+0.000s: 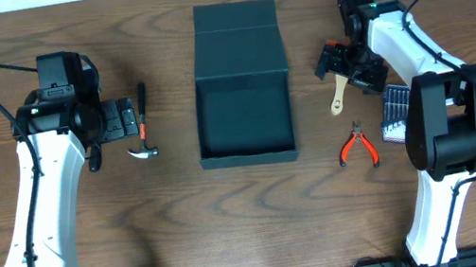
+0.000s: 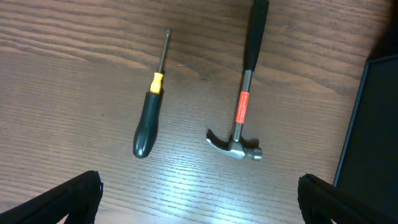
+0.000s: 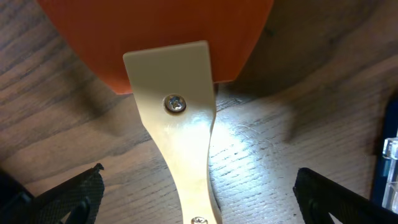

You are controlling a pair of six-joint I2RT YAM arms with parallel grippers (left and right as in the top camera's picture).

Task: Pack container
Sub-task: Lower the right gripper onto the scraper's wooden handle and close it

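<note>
The container (image 1: 246, 123) is open and empty; all the packing remains. My left gripper (image 1: 128, 120) gapes above the hammer (image 2: 239, 124) left of it, my right gripper (image 1: 334, 63) likewise above the scraper (image 3: 177, 124).

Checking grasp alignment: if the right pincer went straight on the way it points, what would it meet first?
Most likely the scraper: its pale handle lies centred between the right pincer's open fingers, though depth is unclear.

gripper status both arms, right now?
Left gripper: open, holding nothing, above the hammer.
Right gripper: open, holding nothing, above the scraper.
</note>
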